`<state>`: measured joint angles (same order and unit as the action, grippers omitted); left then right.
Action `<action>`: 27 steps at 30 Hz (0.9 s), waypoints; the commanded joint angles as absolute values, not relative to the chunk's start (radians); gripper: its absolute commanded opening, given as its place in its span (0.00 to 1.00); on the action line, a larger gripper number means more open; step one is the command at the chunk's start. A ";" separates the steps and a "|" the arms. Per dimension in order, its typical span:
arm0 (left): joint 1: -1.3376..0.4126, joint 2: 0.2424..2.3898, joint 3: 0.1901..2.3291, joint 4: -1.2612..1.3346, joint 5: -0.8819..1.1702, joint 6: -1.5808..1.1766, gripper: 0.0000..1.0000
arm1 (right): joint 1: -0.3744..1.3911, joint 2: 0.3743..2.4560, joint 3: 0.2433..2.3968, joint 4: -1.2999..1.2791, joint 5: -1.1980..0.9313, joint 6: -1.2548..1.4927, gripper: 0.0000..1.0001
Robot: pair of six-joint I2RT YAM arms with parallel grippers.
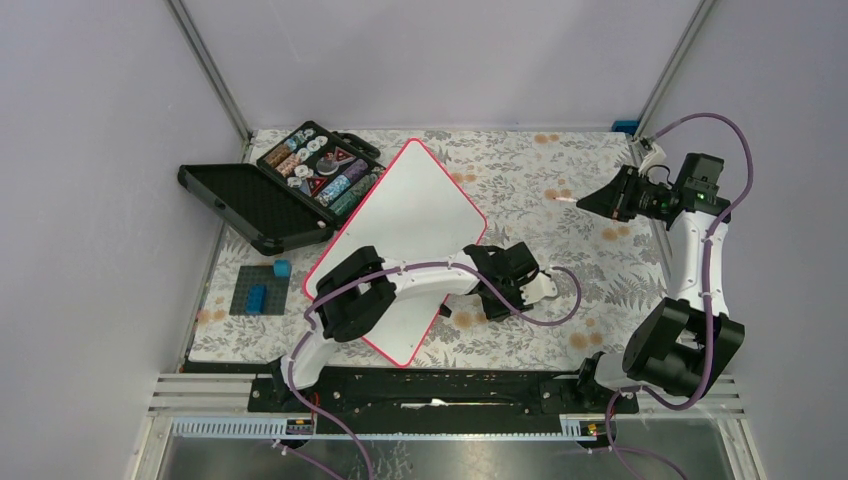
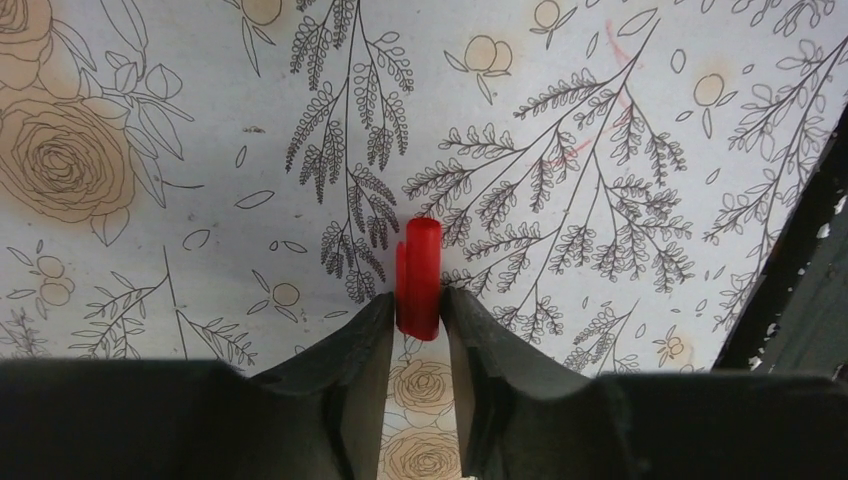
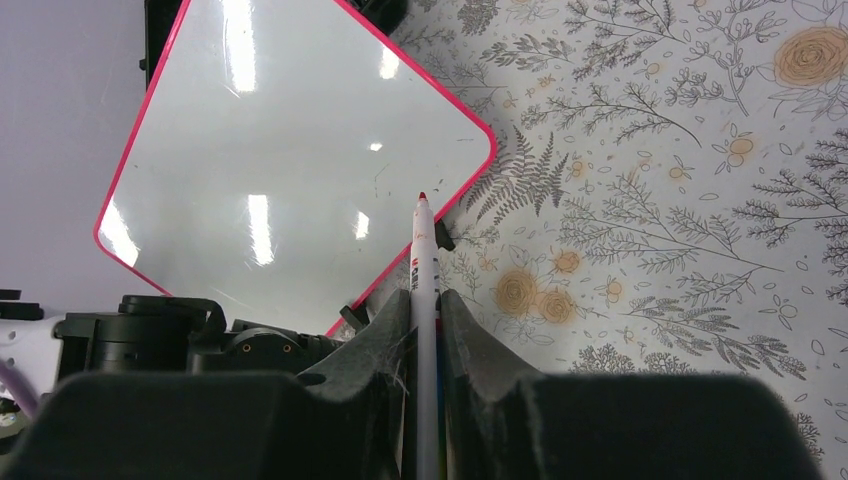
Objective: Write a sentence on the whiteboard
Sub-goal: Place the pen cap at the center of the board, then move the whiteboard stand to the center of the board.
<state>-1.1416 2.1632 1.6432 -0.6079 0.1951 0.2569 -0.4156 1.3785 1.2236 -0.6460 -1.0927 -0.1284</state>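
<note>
Right wrist view gives you the main thing. The whiteboard (image 3: pixel 280 150) lies flat on the floral worktop (image 3: pixel 700 150), ahead of the marker (image 3: pixel 425 260) and mostly off toward 10 o'clock from its tip. It's white face up with a thin pink-red rim and rounded corners. You get glare streaks and a few faint specks, but no writing that I can see.

From the top camera the board sits mid-worktop like a diamond, with its long axis running 1 o'clock to 7 o'clock.

Your right fingers (image 3: pixel 400 315) are clamped on the marker, which has its red tip bare. In the top view its long axis points toward 9 o'clock, at the board's right corner. The tip looks well short of that corner and raised off the cloth, I'd say. So the next move is basically carrying the tip toward 9 o'clock and down.

The left arm (image 1: pixel 400 280) is actually nearer, draped across the 6 o'clock end of the board. Its fingers are past the rim, though, at about 4 o'clock of the board. The left fingers (image 2: pixel 375 325) look pressed on both sides of a red cap (image 2: pixel 418 278), right over the cloth.

My guess is the clear writing room is the 12 o'clock half.

An open black case (image 1: pixel 275 190) sits just beside the board at 10 o'clock.
</note>
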 commanded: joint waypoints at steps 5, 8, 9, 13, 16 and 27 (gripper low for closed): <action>-1.146 2.126 1.681 -0.675 0.174 0.274 0.43 | -0.415 1.378 1.237 -0.740 -1.127 -0.241 0.00; -1.146 2.096 1.720 -0.737 0.182 0.286 0.53 | -0.408 1.384 1.244 -0.794 -1.128 -0.298 0.00; -1.146 2.082 1.732 -0.759 0.188 0.291 0.57 | -0.406 1.383 1.242 -0.805 -1.127 -0.312 0.00; -1.141 1.988 1.743 -0.827 0.185 0.326 0.72 | -0.389 1.374 1.246 -0.821 -1.127 -0.341 0.00; -1.118 1.910 1.744 -0.878 0.170 0.364 0.88 | -0.356 1.365 1.249 -0.813 -1.119 -0.345 0.00; -0.905 1.664 1.619 -0.973 0.321 0.480 0.88 | -0.222 1.373 1.284 -0.681 -1.077 -0.221 0.00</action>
<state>-0.8978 1.7245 1.7012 -0.9234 0.2546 0.3679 -0.2310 1.3746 1.2243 -0.7311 -1.0660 -0.2752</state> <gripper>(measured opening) 0.918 0.204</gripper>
